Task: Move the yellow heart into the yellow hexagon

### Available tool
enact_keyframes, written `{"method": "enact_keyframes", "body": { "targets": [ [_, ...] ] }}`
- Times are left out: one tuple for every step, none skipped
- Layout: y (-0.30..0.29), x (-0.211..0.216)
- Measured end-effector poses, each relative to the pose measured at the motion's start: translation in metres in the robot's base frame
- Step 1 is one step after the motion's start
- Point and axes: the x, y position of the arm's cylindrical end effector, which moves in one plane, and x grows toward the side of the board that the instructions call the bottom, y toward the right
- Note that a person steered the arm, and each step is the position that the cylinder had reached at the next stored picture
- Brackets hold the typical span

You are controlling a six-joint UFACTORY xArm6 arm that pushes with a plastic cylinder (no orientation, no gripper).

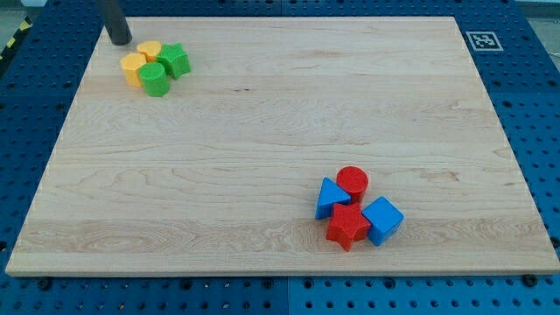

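Two yellow blocks sit at the view's top left. One [150,50] lies further up, the other [133,66] lower left; they touch, and I cannot tell which is the heart and which the hexagon. A green star [175,60] and a green round block [155,79] press against them. My tip [121,40] stands just up and left of the yellow blocks, a small gap away.
A red cylinder [353,181], a blue triangle [330,197], a red star [347,227] and a blue cube [382,219] are clustered at the lower right. The wooden board [280,140] lies on a blue pegboard; a marker tag [480,40] is at its top right corner.
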Motion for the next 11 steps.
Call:
{"method": "enact_keyframes", "body": {
  "targets": [
    [0.038,-0.002],
    [0.075,0.002],
    [0.083,0.01],
    [0.083,0.022],
    [0.083,0.034],
    [0.082,0.046],
    [0.082,0.057],
    [0.084,0.059],
    [0.097,0.047],
    [0.108,0.022],
    [0.1,0.017]
  ]
}}
